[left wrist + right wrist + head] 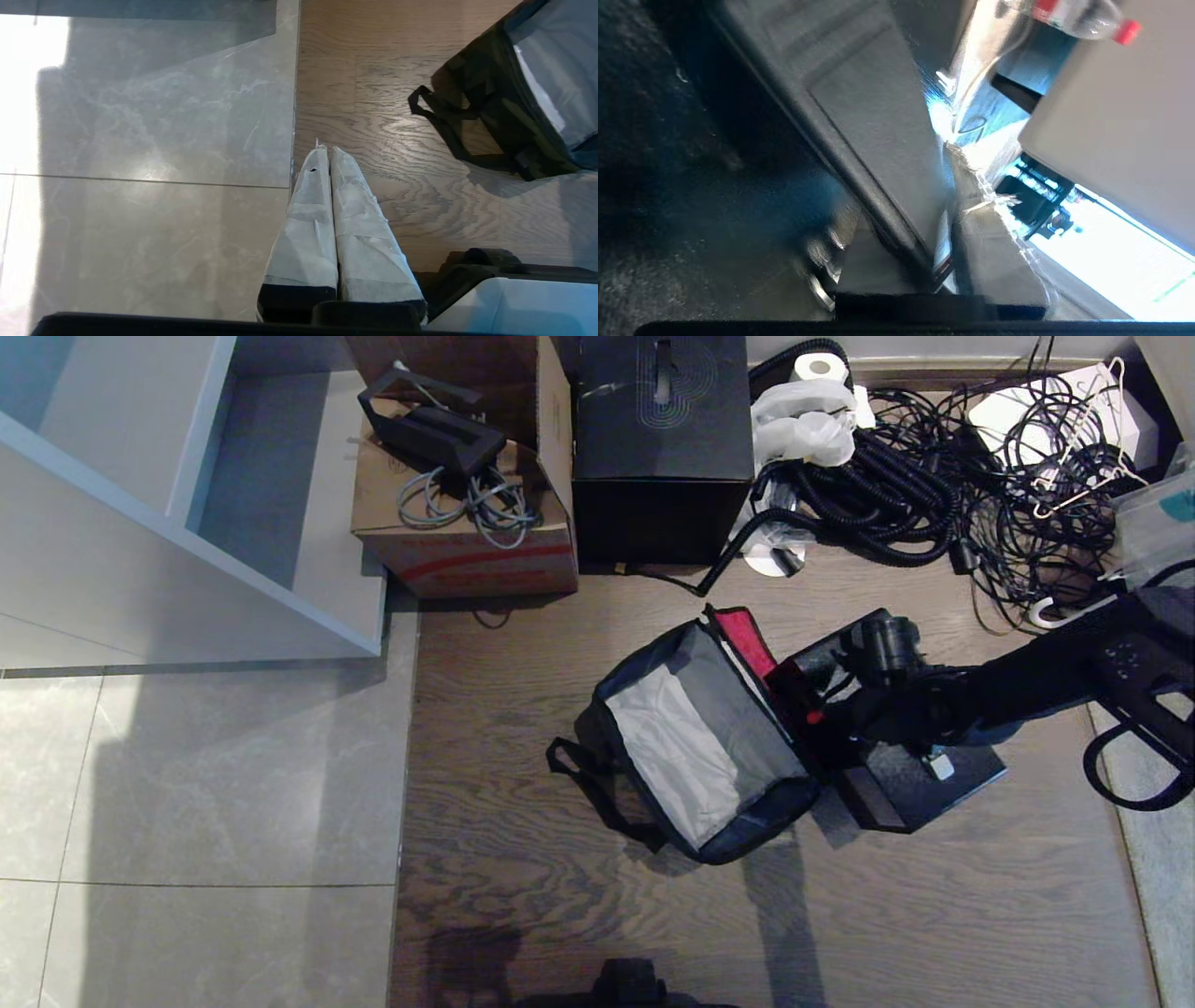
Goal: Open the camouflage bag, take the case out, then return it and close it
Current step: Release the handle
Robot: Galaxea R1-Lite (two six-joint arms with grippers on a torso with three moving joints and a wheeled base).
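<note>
- Head view, far left: one white shelf unit; to its right one brown cardboard box with a black holder and grey cable on it, then one larger black box with a swirl emblem.
- Far right: a tangle of black cables, one toilet roll, a white plastic bag.
- One camouflage bag on the wood floor, centre, lid thrown open to the right, red lid inside showing, grey lining exposed, nothing visible inside.
- One case, black, on the floor touching the bag's right side, outside it.
- Right arm enters from the right; right gripper is over the case's near-left part beside the red lid. Head view does not show its fingers.
- Only the right wrist view shows them: one taped finger lies beside the black strap handle of the case, a silver strap end nearby. Blurred, so whether it grasps or has released: cannot tell.
- Only the left wrist view shows the left gripper: two taped fingers pressed together, clenched on nothing, parked above the tile-wood seam, well left of the bag.
- Left arm is not in the head view.
</note>
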